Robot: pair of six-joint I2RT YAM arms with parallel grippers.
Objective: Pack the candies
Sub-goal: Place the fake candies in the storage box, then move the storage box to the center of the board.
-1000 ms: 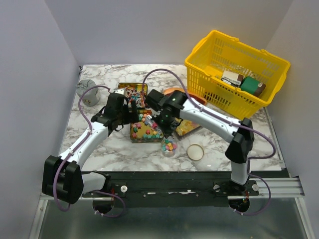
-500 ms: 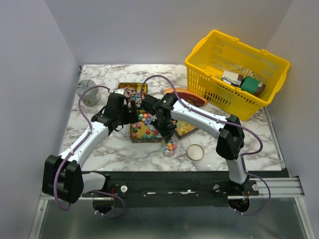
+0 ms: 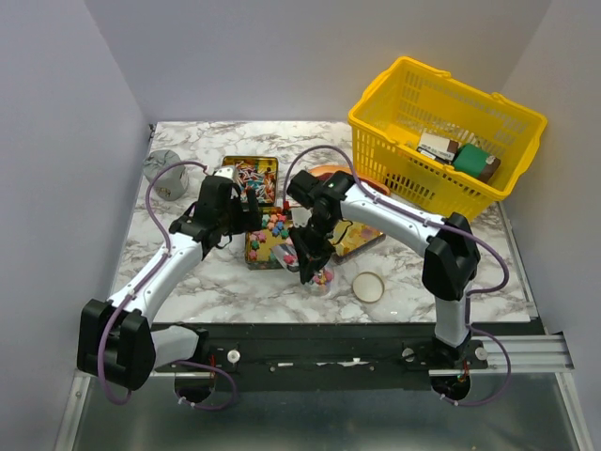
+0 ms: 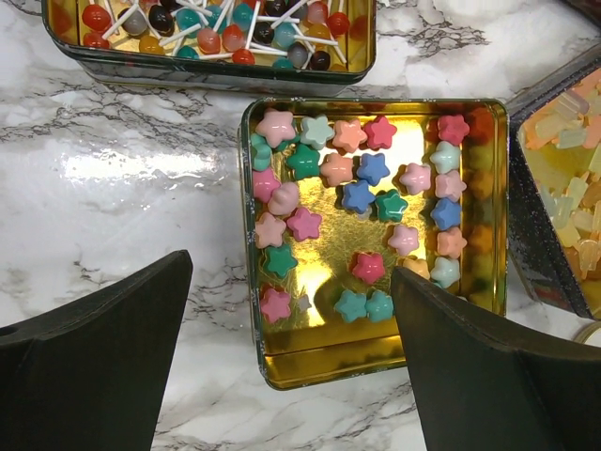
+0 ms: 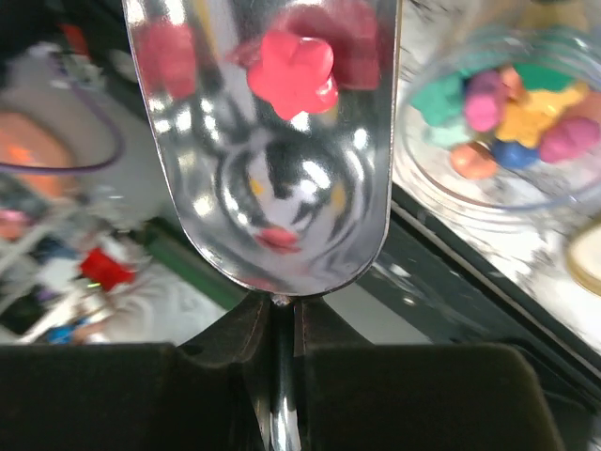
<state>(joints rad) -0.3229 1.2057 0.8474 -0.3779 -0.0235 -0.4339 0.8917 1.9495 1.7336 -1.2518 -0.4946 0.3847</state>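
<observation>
A gold tin (image 4: 282, 362) holds many pastel star candies (image 4: 362, 193); it also shows in the top view (image 3: 270, 235). My left gripper (image 4: 293, 301) hangs open well above the table by the tin's back-left side, empty; in the top view the left gripper (image 3: 228, 214) is at the tin's left. My right gripper (image 5: 282, 329) is shut on the handle of a metal scoop (image 5: 272, 178) carrying one pink star candy (image 5: 296, 66). The scoop is beside a clear jar (image 5: 507, 122) part-filled with star candies. In the top view the right gripper (image 3: 307, 252) is just above-left of the jar (image 3: 321, 277).
A tin of lollipop-like sweets (image 4: 216, 28) lies behind the star tin, and a tin of yellow-orange pieces (image 4: 563, 188) to its right. The jar's lid (image 3: 369, 287) lies right of the jar. A yellow basket (image 3: 446, 136) stands back right, a grey can (image 3: 167, 174) back left.
My right gripper has swung the scoop from over the star tin forward to beside the jar. The left arm has barely moved.
</observation>
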